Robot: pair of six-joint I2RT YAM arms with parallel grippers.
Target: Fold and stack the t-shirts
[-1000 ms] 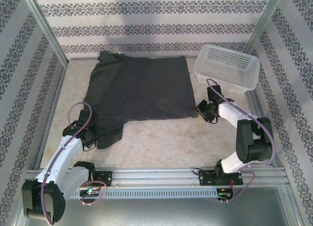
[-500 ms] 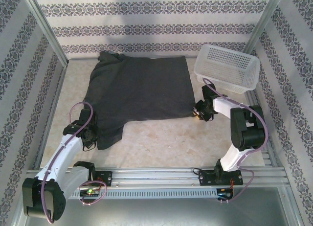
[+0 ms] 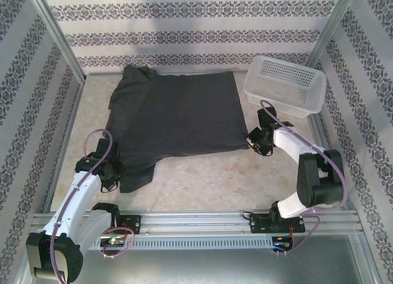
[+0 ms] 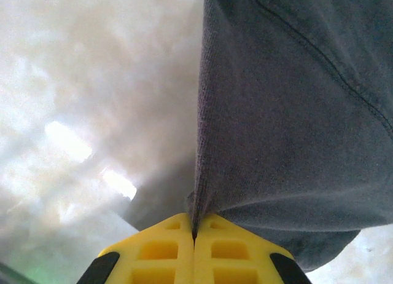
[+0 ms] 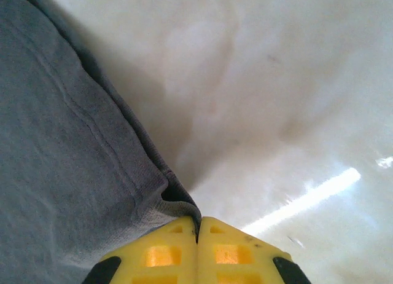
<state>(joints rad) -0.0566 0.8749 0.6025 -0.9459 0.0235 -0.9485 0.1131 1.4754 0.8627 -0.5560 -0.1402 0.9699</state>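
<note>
A dark charcoal t-shirt [image 3: 175, 115] lies spread flat across the table, one sleeve reaching toward the near left. My left gripper [image 3: 112, 171] sits at that near-left sleeve and is shut on its edge; in the left wrist view the fabric [image 4: 288, 112] runs up from between the yellow fingertips [image 4: 194, 235]. My right gripper [image 3: 250, 141] is at the shirt's near-right corner, shut on it. The right wrist view has the hemmed corner [image 5: 80, 173] pinched between the yellow fingertips [image 5: 198, 235].
A white mesh basket [image 3: 284, 85] stands at the back right, close behind the right arm. Patterned walls enclose the table on three sides. Bare tabletop [image 3: 202, 173] lies between the shirt's near edge and the rail.
The right gripper closed on the shirt's near-right corner after reaching in to it. The left gripper stayed shut on the sleeve, drawing slightly toward the near edge.
</note>
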